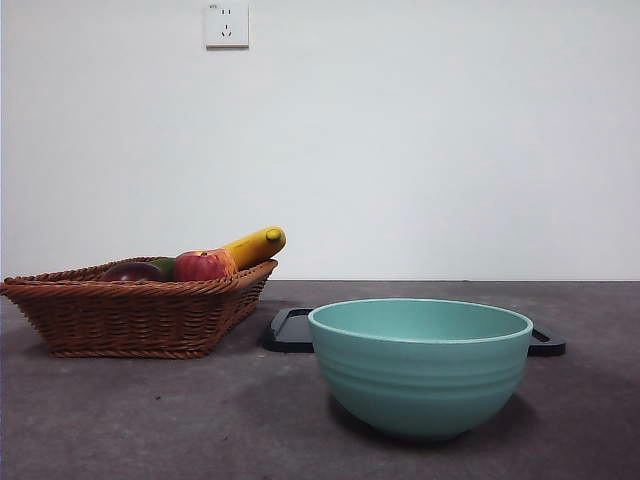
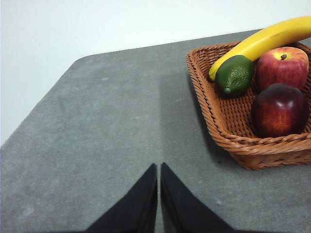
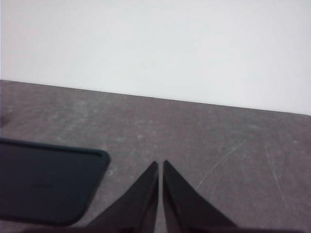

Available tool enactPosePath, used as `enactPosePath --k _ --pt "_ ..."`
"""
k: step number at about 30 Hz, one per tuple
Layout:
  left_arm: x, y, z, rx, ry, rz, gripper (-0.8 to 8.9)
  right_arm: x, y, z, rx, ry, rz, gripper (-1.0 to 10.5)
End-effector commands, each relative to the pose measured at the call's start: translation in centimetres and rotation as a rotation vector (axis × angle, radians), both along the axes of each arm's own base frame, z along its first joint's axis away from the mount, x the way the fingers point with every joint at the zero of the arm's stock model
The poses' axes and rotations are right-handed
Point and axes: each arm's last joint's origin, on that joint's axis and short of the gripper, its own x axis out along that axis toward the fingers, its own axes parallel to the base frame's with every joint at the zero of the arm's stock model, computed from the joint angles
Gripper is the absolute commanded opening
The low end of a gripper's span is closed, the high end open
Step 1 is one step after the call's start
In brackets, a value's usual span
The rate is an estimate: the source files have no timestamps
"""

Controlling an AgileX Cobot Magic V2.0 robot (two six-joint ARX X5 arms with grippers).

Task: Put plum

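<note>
Plum [image 2: 279, 109] sits untouched in the basket [image 2: 221, 127] beside the apple [image 2: 282, 66], since both pincers, left [image 2: 159, 167] and right [image 3: 160, 165], hang closed and empty above the desk [image 2: 107, 126].

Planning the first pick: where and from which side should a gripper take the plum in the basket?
Probably from above, jaws across the plum's round middle. It lies low in the basket, near the rim, with the apple touching its far side, so only the top is clear. The left gripper, shut, is the nearer one.
</note>
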Motion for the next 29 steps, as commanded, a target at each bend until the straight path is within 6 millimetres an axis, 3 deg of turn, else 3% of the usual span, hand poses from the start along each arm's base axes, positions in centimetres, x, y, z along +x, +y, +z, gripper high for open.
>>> enactPosePath --k 1,17,29 --pt "0.0 0.0 -0.6 -0.006 0.040 0.002 0.08 0.0 0.0 -0.7 0.009 -0.004 -0.006 0.1" --pt "0.0 0.0 -0.6 -0.006 0.040 0.001 0.08 -0.3 0.0 -2.6 0.039 0.178 -0.007 0.1" --pt "0.0 0.0 -0.6 -0.006 0.039 0.001 0.08 -0.3 0.0 -2.5 0.042 0.168 -0.006 0.1"
